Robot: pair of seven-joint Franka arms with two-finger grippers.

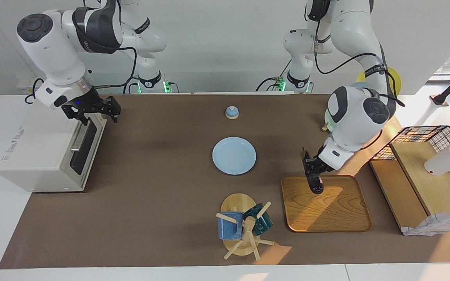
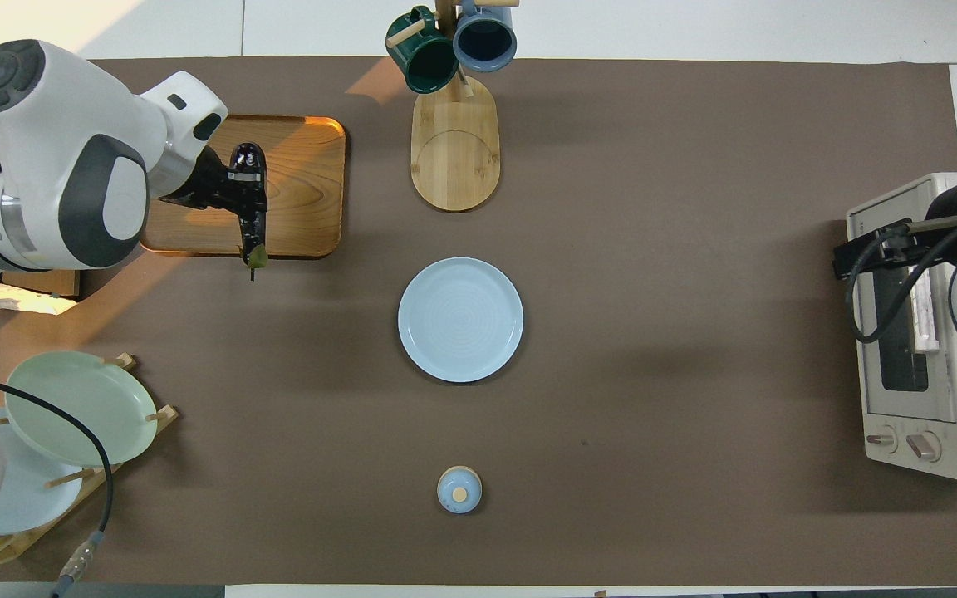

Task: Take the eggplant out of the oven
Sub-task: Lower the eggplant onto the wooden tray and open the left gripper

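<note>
1. While I am watching the oven (image 1: 49, 150) at the right arm's end of the desk (image 1: 150, 187), its door is sitting closed, so the right pincer (image 1: 92, 109), hovering with fingers parted and empty over the door's top edge, is risking only a bump there.
2. I am seeing the wooden tray (image 1: 326, 210) offering bare room under the load.
3. I am judging that the eggplant (image 2: 250, 208), clamped in the left pincer (image 2: 233, 195) over the tray's robot-side rim, could roll off if released there.

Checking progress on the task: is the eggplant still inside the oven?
No: the left end effector holds the eggplant over the wooden tray, at the left arm's end of the table, while the oven stands at the right arm's end.
</note>
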